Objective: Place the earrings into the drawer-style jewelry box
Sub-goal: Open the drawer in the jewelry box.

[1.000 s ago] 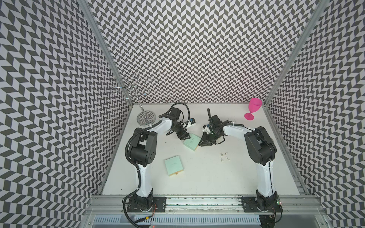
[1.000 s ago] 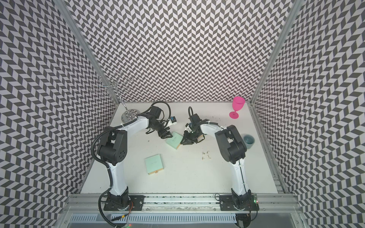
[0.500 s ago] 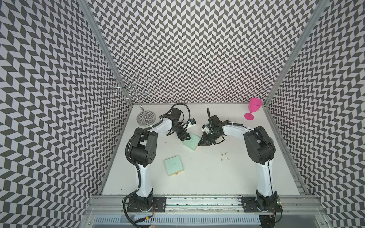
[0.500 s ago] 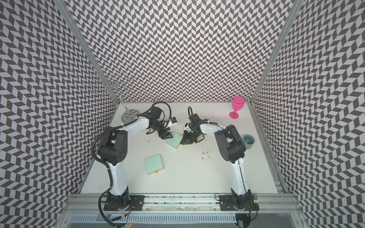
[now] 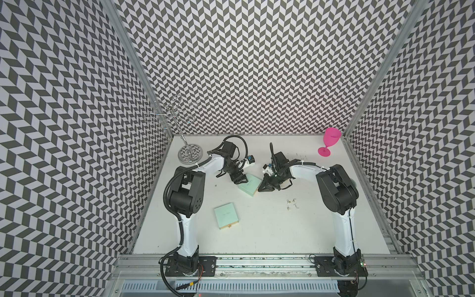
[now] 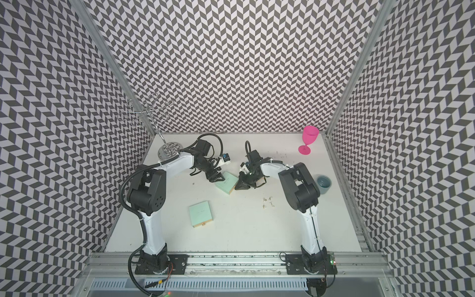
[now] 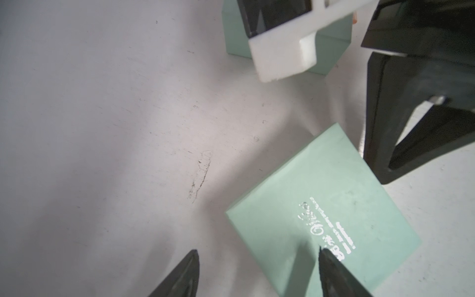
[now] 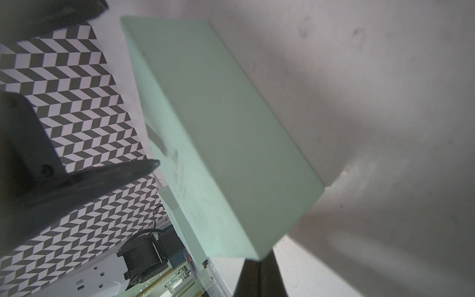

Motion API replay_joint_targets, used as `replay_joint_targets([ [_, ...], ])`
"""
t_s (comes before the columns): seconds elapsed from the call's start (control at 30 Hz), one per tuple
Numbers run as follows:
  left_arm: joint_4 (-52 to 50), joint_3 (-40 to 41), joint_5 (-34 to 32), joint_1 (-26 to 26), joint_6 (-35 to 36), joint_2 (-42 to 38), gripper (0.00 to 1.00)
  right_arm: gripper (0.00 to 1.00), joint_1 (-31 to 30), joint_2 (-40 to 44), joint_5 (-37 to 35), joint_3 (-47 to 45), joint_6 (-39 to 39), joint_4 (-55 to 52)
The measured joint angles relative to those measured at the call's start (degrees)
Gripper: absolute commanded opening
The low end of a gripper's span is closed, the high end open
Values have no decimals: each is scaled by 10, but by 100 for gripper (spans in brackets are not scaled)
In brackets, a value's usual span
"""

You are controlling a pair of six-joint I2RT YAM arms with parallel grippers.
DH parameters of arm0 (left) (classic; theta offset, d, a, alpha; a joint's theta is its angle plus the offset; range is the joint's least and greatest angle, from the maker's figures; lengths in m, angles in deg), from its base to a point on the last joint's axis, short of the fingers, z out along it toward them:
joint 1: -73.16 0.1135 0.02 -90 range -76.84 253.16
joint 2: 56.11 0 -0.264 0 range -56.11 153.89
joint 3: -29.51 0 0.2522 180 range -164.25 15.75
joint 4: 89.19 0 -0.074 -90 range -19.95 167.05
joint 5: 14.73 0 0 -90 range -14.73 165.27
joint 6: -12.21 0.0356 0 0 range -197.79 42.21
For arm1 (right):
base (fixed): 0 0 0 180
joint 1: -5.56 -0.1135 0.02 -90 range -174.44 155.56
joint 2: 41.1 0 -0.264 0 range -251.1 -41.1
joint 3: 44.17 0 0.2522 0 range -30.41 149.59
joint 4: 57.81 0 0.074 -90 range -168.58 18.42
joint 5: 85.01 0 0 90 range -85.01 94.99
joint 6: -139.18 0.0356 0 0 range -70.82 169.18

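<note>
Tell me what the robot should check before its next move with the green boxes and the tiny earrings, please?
1. Earrings inside a box: not ok; they lie loose on the table.
2. Drawer open on the green box between the grippers: not ok; no gap shows.
3. Right gripper shut at that box's corner: ok.
4. Anything pinched in it: cannot tell.
5. Left gripper open, one fingertip over the box top: ok.

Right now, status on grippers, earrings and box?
Left gripper open over far box corner. Right gripper shut at its edge. Earrings loose on table. Nothing in the way.
</note>
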Motion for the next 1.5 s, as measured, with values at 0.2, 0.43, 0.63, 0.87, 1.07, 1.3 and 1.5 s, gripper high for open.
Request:
replay_joint_targets([
  [0.2, 0, 8, 1, 0, 3, 0, 74, 0, 0, 0, -2, -1, 0, 1],
  [0.43, 1, 9, 1, 0, 3, 0, 74, 0, 0, 1, -5, -3, -3, 0],
  [0.63, 5, 12, 4, 1, 3, 0, 74, 0, 0, 12, -10, -22, -5, 0],
  [0.87, 9, 15, 9, 1, 3, 0, 74, 0, 0, 31, -23, -38, -9, 0],
  [1.07, 10, 19, 13, 0, 3, 0, 74, 0, 0, 50, -33, -63, -11, -1],
  [1.3, 10, 22, 18, 0, 3, 0, 74, 0, 0, 72, -37, -95, -12, -2],
  [1.5, 11, 22, 19, 0, 3, 0, 74, 0, 0, 81, -43, -104, -15, -1],
])
